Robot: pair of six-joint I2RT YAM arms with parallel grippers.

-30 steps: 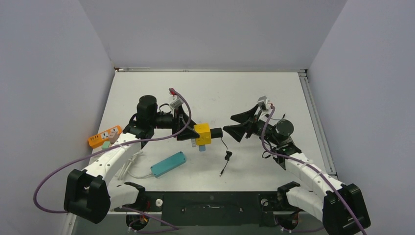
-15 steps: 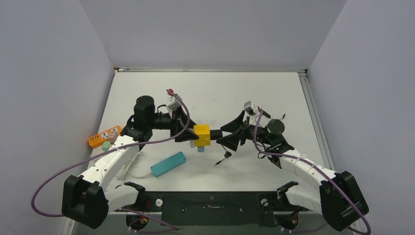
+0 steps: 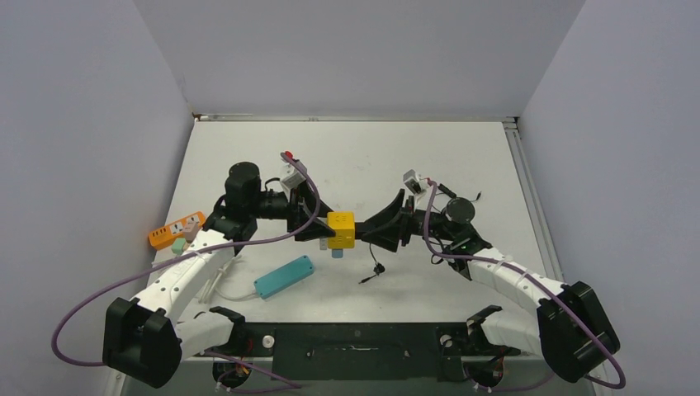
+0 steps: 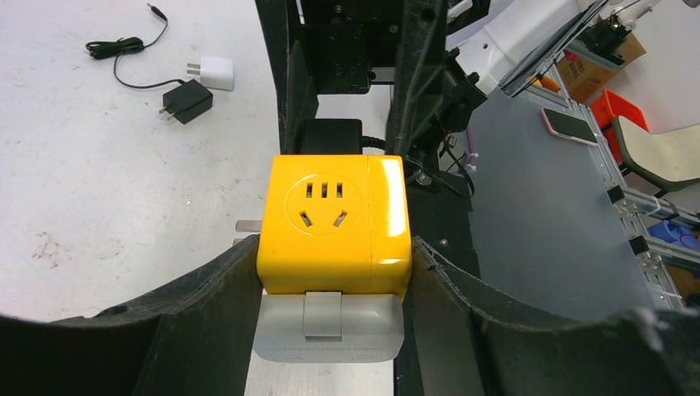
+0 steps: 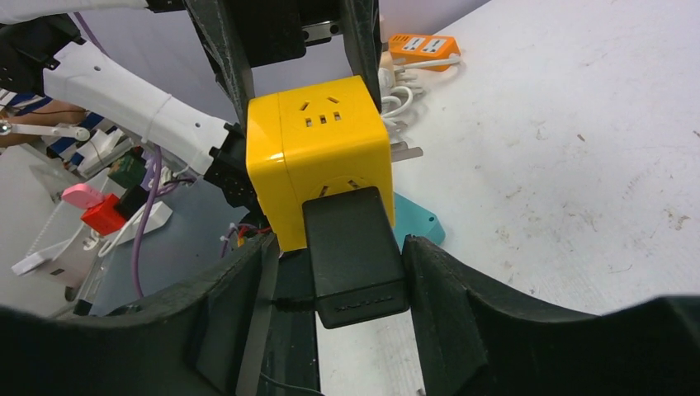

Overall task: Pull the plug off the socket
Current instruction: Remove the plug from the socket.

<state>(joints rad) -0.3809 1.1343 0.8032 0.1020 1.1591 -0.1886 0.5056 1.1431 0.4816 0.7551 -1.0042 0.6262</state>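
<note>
My left tool (image 4: 330,272) is clamped on the yellow socket cube (image 4: 334,223), one finger (image 4: 206,313) pressed to each side of it, and a grey adapter (image 4: 328,330) hangs from the face of the cube nearest me. The cube is held up off the table (image 3: 462,148). Beyond the cube, on its far face, sits the black plug (image 5: 353,254), seated in the cube.

My right tool (image 5: 330,285) comes at that plug from the opposite side. Its fingers (image 5: 437,289) flank the black plug body on both sides, just beside it, but I cannot tell whether they are pressing it or stand a little off. The plug's thin black cable (image 3: 376,268) drops from under this tool to the table below.

Past my left tool, further out on the table, lie a small black charger (image 4: 186,101) and a white charger (image 4: 216,72) side by side, with a coiled black lead (image 4: 124,49) beyond them. Off to the side of my left arm lie a teal power strip (image 3: 283,276) and, further away, an orange power strip (image 3: 177,229) near the wall.
</note>
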